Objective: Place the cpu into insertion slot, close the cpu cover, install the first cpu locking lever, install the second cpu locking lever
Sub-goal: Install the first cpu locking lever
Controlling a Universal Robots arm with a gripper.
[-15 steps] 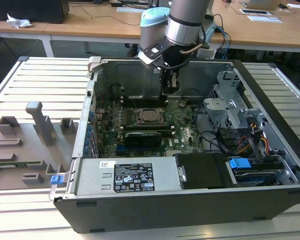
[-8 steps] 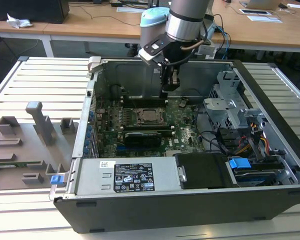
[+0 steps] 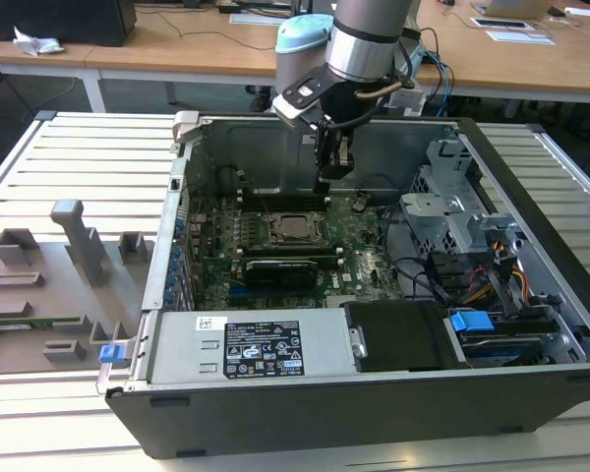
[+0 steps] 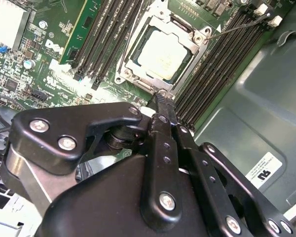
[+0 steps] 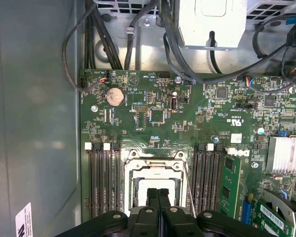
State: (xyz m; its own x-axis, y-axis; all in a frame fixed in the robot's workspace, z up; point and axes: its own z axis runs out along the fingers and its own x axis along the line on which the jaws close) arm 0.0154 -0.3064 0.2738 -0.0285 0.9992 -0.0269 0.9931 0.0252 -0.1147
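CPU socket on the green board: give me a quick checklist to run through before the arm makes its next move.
1. Silver-grey square cpu chip lying flat in the silver-framed insertion slot: ok.
2. Thin silver metal cpu cover down around the chip: looks ok.
3. Thin wire locking lever latched: not ok, it sticks out over the long black memory slots.
4. Other locking lever latched: cannot tell.
5. Black pincer empty: ok, shut on nothing, tips close to the slot's corner.
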